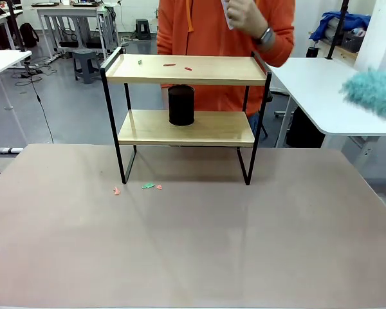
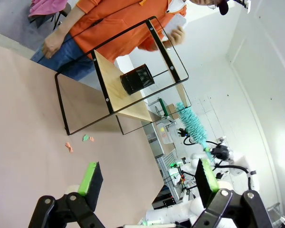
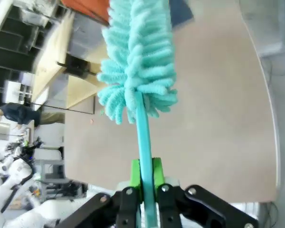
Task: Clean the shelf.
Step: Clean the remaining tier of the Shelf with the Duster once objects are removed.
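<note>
In the front view the shelf stands in the upper middle of the frame, at the far part of the brown bench, all four legs down. Its top board carries a few small scraps, red ones and a green one, toward its left half. A black mesh cup stands upright on the lower board, left of its middle. More scraps, pink and green, lie on the bench just in front of the shelf's lower left leg. Behind the shelf stands a person in an orange top, one hand raised at the top of the frame.

A fluffy teal duster shows at the right edge of the front view, in the air and well apart from the shelf. In the right wrist view the right tool is clenched on the duster's thin teal handle, green pads on either side of it, and the fluffy head rises toward the top of the frame.

In the left wrist view the left tool is released, its fingers spread wide with nothing between them, above the bench at the bottom of the frame, well short of the shelf.
</note>
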Robot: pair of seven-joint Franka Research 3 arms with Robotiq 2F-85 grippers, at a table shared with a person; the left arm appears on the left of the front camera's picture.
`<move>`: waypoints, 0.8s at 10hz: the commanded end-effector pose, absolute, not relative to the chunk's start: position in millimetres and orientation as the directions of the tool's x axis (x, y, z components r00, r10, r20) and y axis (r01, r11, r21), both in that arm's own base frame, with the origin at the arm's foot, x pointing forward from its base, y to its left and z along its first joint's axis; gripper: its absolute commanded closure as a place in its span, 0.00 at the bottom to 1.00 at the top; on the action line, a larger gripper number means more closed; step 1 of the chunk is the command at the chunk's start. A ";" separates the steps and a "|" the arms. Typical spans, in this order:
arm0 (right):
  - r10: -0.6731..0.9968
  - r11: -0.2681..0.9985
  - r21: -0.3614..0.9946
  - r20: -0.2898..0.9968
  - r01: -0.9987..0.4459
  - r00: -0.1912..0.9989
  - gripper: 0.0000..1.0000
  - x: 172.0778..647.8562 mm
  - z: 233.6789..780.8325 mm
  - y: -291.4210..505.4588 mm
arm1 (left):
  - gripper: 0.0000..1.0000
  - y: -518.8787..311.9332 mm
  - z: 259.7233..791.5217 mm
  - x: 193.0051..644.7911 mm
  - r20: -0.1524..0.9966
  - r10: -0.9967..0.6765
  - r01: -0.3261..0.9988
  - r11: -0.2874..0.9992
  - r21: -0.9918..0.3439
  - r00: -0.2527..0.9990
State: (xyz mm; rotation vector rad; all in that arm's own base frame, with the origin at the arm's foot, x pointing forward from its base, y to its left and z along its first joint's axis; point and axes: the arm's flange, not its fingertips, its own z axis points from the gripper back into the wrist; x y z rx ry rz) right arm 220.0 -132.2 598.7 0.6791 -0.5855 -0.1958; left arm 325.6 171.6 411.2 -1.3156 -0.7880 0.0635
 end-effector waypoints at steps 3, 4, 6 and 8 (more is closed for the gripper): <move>-0.217 0.841 0.500 0.660 -0.206 0.719 0.88 265.3 690.1 -4.9 | 0.00 166.1 411.4 321.2 0.495 0.463 0.403 0.288 -0.869 0.735; -0.131 0.846 0.463 0.660 -0.264 0.740 0.88 272.9 687.5 26.5 | 0.00 166.1 411.4 321.2 0.495 0.463 0.403 0.288 -0.869 0.735; -0.150 0.850 0.465 0.664 -0.247 0.732 0.88 252.6 698.7 25.3 | 0.00 166.1 411.4 321.2 0.495 0.463 0.403 0.288 -0.869 0.735; -0.150 0.850 0.465 0.664 -0.247 0.732 0.88 252.6 698.7 25.3 | 0.00 166.1 411.4 321.2 0.495 0.463 0.403 0.288 -0.869 0.735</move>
